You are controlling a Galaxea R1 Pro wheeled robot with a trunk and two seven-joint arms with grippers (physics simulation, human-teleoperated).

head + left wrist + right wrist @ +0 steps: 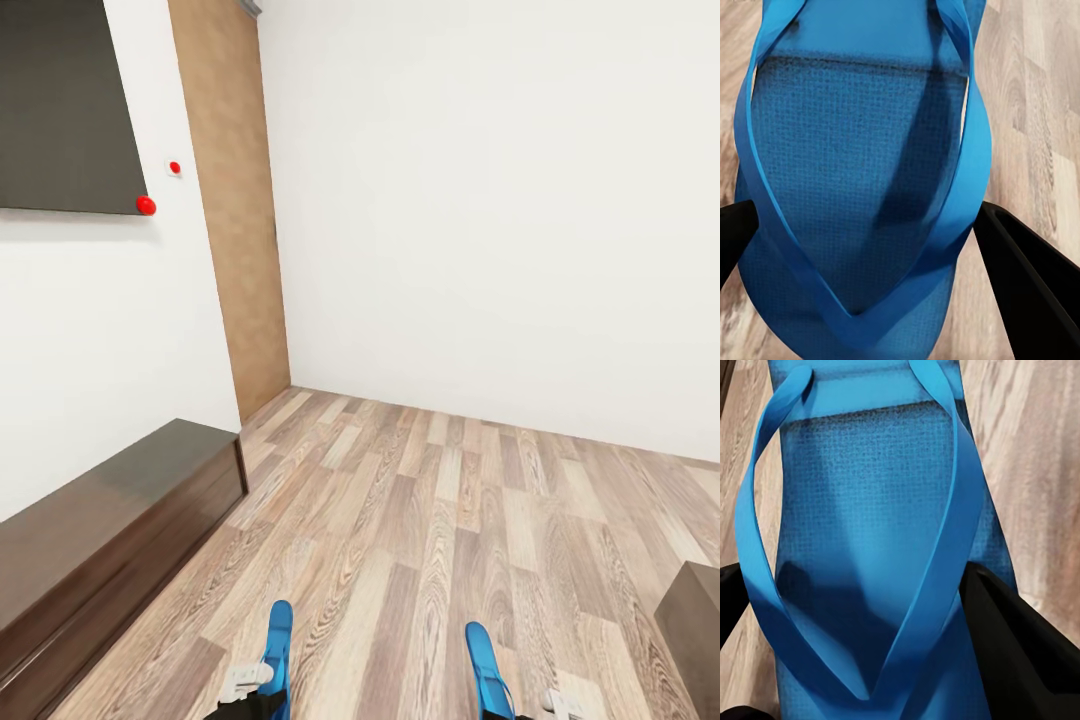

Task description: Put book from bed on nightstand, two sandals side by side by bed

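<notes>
Both bright blue sandals are held above the wood-plank floor (440, 520). The left sandal (278, 648) (862, 172) lies between the black fingers (1027, 289) of my left gripper (870, 255) (250, 690), which is shut on it. My right gripper (870, 637) (555, 705) is shut on the right sandal (487, 668) (870, 525), its fingers (1020, 656) on the strap's outer sides. The book, the bed and the nightstand are out of view.
A long low dark-wood cabinet (100, 540) runs along the left wall under a dark wall panel (60, 100). A light wooden panel (235, 200) stands in the corner. A dark boxy corner (695, 615) juts in at the lower right. White walls close the room ahead.
</notes>
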